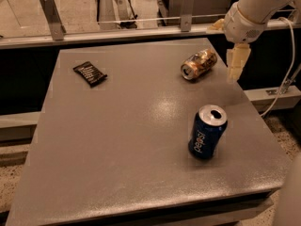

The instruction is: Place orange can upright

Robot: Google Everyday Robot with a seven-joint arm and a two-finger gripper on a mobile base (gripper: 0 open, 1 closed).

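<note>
The orange can [199,64] lies on its side at the far right of the grey table [122,140], its silver end facing front-left. My gripper [236,64] hangs from the white arm at the table's right edge, just right of the orange can and a little above the tabletop, not touching it. A dark blue Pepsi can [207,132] stands upright nearer the front right.
A small black packet [90,73] lies at the far left of the table. A metal rail with posts [141,29] runs behind the table. A cable [282,86] hangs at the right beside the table edge.
</note>
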